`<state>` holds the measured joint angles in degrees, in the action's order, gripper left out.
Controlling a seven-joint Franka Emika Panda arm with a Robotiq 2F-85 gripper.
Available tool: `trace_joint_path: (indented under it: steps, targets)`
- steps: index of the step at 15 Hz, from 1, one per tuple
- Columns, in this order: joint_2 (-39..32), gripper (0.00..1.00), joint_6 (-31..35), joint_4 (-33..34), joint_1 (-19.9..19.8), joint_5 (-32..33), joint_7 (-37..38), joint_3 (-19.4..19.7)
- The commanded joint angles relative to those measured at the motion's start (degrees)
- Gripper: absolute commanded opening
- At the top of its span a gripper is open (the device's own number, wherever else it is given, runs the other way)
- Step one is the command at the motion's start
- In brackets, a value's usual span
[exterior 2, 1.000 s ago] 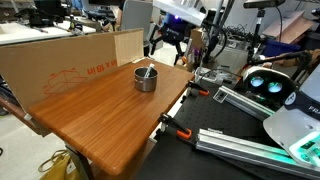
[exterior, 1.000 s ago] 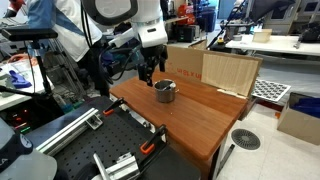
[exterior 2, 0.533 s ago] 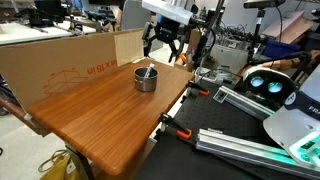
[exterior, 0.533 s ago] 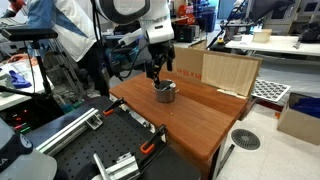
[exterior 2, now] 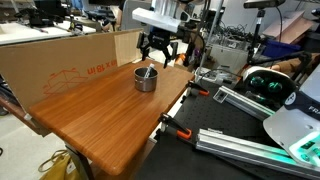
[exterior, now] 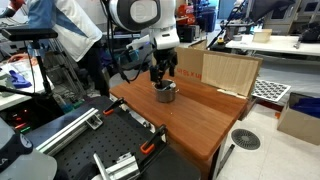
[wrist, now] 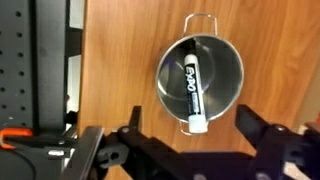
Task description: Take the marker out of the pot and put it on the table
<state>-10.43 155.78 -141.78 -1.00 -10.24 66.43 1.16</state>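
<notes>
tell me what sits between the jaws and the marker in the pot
Nothing. The wrist view shows the marker lying uncovered in the pot, and only open air separates it from the open jaws.

- In an exterior view the marker (exterior 2: pixel 148 71) is only a thin streak in the pot (exterior 2: pixel 146 80), perhaps tilted; too small to tell.
- The gripper (exterior: pixel 161 82) hides part of the pot's rim.
- Wrist view: fingers (wrist: pixel 256 135) blurred, cut off at the bottom edge.
</notes>
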Motion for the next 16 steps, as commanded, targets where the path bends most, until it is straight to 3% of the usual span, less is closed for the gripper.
trace_joint_path:
  steps: [1,2,3,4,8,10,11,13,16]
  targets:
    - [-3.17,1.00,-2.20,3.14,2.30,0.88,1.51,2.24]
    - [-3.91,1.00,-2.34,3.67,2.64,0.88,1.49,2.52]
    - [-4.55,0.75,-2.58,4.18,2.98,1.00,1.53,2.88]
    - [-5.17,0.74,-2.78,4.62,3.35,1.08,1.55,3.24]
    - [-6.97,0.42,-3.94,6.10,4.29,0.90,1.36,4.11]
    - [-7.13,0.82,-4.80,6.25,4.56,0.87,1.37,4.48]
    - [-7.19,0.84,-4.92,6.42,4.64,0.80,1.30,4.54]
    - [-7.37,0.97,-5.22,6.82,4.71,0.65,1.03,4.48]
    - [-7.35,1.00,-5.62,6.95,4.82,0.71,0.88,4.45]
